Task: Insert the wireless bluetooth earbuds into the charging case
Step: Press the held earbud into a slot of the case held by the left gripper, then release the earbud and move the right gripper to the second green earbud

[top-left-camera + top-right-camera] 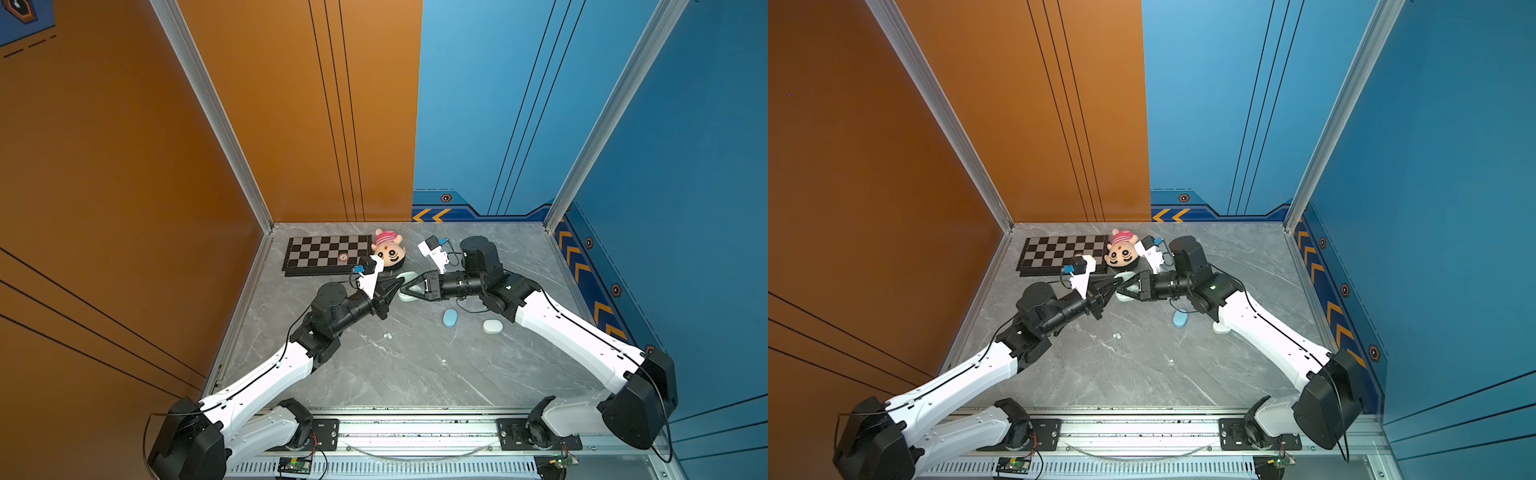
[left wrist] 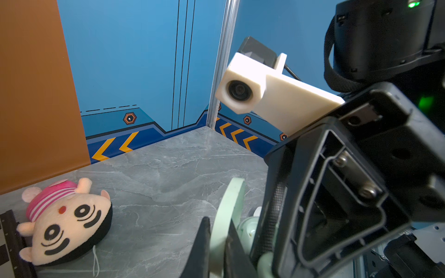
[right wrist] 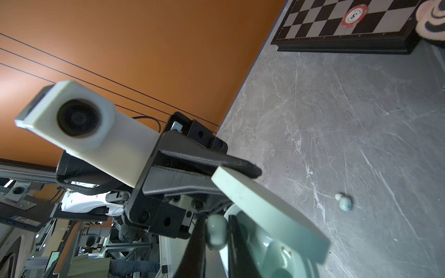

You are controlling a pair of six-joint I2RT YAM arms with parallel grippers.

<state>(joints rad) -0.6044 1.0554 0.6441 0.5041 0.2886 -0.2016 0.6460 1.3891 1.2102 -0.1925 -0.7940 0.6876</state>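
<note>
Clamped on the raised lid (image 2: 228, 207) with the left gripper (image 2: 218, 231), propping the mint case (image 3: 272, 255) open. Pinching one pale mint bud (image 3: 216, 232) in the right gripper (image 3: 215, 223), jaws closed on it, right at the case's rim and just above the open wells. Cannot tell whether it touches the base. Seen tip to tip over the case in both top views.

Step, as judged: seating a bud in the case, mid-insertion, not seated yet. Looks like one empty well in the right wrist view; cannot tell about the second.

Next, probably: lower the bud into the nearer well, line it up with the socket, and let go only once it sits. Hold the lid back throughout, since a dropped lid would block the well or knock the bud. Tiny and smooth, so likely to slip or roll if released early.

Elsewhere, placed from the case:
- One loose bud (image 1: 387, 335) near, toward the robot.
- Blue case (image 1: 450, 318) and white case (image 1: 493, 326) on the right-arm side, both looking shut.
- Plush (image 1: 388, 249) just behind.
- Chessboard (image 1: 328, 253) behind, toward the left-arm side, with a red chip (image 3: 355, 15) on it.
</note>
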